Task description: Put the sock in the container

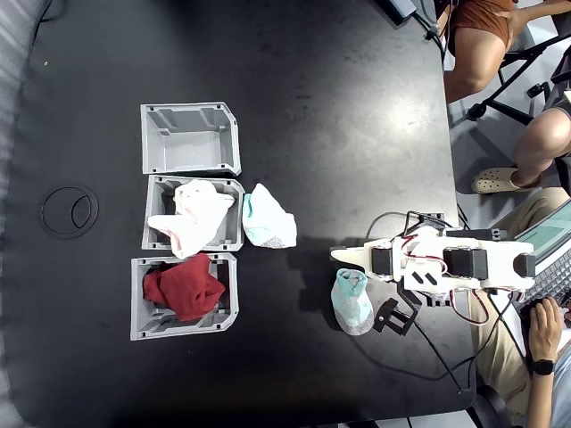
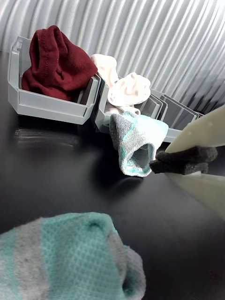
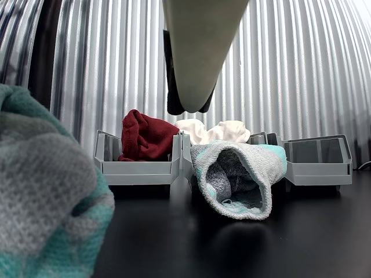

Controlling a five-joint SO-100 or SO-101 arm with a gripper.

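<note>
Fixed view shows you a second sock on the table between the arm and the three bins; the empty container (image 1: 189, 137) sits farthest up. Your fingers (image 1: 355, 281) stand spread and empty, touching nothing, with the sock (image 1: 351, 301) lying just below the upper fingertip.

Sock (image 1: 352, 301): small, lumpy, mint-green w/ grey speckled toe, lying on black table in fixed view, well apart from bins; fills lower-left foreground in wrist view (image 2: 65, 255). Container (image 1: 189, 137): light grey ribbed rectangular bin, one cut-off corner, upright, empty, top of the 3-bin column, touching the bin beside it
</note>
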